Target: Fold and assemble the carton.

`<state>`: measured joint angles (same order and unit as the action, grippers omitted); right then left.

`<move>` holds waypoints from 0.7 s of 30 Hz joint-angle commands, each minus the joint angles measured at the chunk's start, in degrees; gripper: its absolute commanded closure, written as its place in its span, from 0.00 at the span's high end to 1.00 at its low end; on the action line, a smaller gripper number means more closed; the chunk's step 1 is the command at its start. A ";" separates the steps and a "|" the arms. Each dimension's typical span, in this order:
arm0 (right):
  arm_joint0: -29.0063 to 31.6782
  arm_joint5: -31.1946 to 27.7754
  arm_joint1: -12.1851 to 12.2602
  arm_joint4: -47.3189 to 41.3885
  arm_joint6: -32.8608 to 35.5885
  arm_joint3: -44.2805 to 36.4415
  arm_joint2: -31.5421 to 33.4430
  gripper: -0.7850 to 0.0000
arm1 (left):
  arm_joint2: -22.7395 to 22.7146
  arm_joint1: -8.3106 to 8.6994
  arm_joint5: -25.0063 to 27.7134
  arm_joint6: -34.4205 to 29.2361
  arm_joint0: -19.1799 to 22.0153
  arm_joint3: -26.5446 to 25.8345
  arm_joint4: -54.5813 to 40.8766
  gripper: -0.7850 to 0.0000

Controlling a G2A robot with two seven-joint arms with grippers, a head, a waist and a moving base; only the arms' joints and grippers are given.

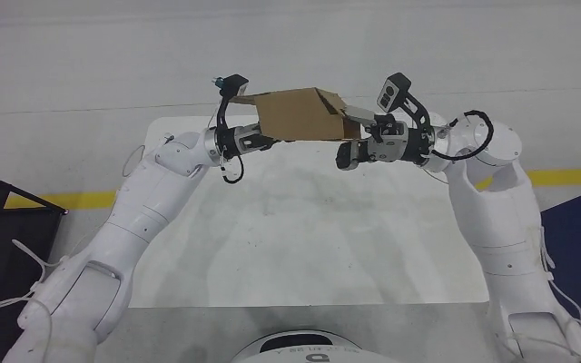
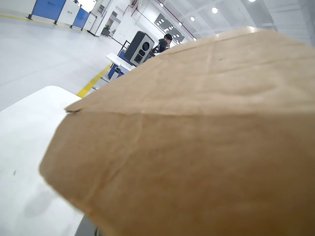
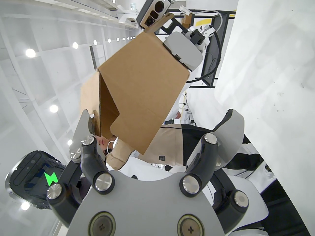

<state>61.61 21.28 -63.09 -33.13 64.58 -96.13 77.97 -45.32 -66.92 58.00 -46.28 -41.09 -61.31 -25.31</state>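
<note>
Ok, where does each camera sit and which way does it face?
Top view: on the robot above its arms, facing down at the table; both arms show, meeting at the carton.
Left wrist view: on the left wrist, facing along the carton's brown face toward the hall; the right arm's wrist camera peeks over it.
Right wrist view: on the right wrist, facing past its own open claw into the carton's open end; the left arm's wrist camera lies beyond.
Shared: all see the carton.

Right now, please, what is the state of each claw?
Left claw: closed, holding the carton up.
Right claw: open, at the carton's open end.
</note>
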 commanded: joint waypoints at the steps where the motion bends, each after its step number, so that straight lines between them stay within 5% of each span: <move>1: -0.22 0.38 0.08 0.74 0.36 0.03 -0.87 1.00 | 0.25 0.03 0.00 0.00 0.09 0.02 -0.06 0.00; 21: -3.22 2.02 0.83 8.31 -0.56 0.12 -6.74 1.00 | 2.68 0.83 0.00 0.00 0.83 -0.20 -0.31 0.00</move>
<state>58.45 23.37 -62.31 -24.96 64.25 -95.96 71.20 -42.68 -66.12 58.00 -46.29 -40.27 -61.50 -25.52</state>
